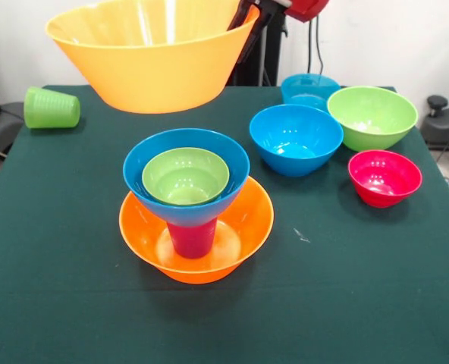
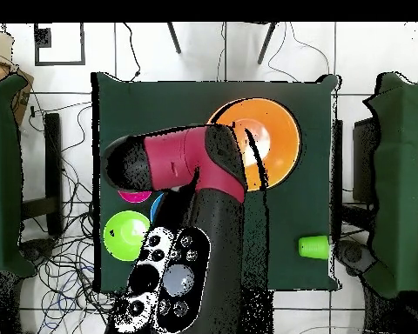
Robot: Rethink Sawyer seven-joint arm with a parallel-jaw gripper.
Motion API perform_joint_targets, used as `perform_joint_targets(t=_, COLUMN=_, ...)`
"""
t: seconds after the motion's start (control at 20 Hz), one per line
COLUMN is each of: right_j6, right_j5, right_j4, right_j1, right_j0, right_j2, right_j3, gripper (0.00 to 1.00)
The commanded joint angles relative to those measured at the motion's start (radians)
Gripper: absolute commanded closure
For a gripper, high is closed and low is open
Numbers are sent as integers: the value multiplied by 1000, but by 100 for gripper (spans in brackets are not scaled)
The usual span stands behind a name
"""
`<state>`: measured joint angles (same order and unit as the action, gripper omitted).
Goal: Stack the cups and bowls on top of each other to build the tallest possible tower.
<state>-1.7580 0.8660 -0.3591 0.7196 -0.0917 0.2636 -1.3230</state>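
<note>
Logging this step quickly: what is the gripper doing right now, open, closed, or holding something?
Gripper: closed on the rim of the large orange bowl, holding it in the air above the table.

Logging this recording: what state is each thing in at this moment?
Large orange bowl: lifted clear of the table, tilted, gripped at its rim.
Gripper: shut on that rim.
Tower: orange base bowl, upright purple-magenta cup, blue bowl, lime bowl nested on top.
Green cup: lying on its side.
Blue bowl, teal bowl, lime bowl, red-pink bowl: upright, unstacked.
</note>
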Motion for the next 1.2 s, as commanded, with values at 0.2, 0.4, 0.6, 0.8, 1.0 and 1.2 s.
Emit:
perform_joint_targets(t=0.2, right_j6=-117, right_j5=97, right_j4=30, right_j1=-50, right_j0=-4, right_j2=-53, right_j3=79, gripper=100)
perform_joint_targets(t=0.4, right_j6=-133, right_j5=101, right_j4=34, right_j1=-71, right_j0=-7, right_j2=-48, right_j3=108, gripper=100)
perform_joint_targets(t=0.6, right_j6=-154, right_j5=103, right_j4=34, right_j1=-108, right_j0=-14, right_j2=-37, right_j3=143, gripper=100)
perform_joint_targets(t=0.8, right_j6=-181, right_j5=101, right_j4=44, right_j1=-150, right_j0=-19, right_j2=-30, right_j3=185, gripper=100)
perform_joint_targets(t=1.0, right_j6=-191, right_j5=108, right_j4=59, right_j1=-172, right_j0=-21, right_j2=-26, right_j3=210, gripper=100)
perform_joint_targets(t=1.2, right_j6=-194, right_j5=101, right_j4=59, right_j1=-171, right_j0=-32, right_j2=-11, right_j3=196, gripper=100)
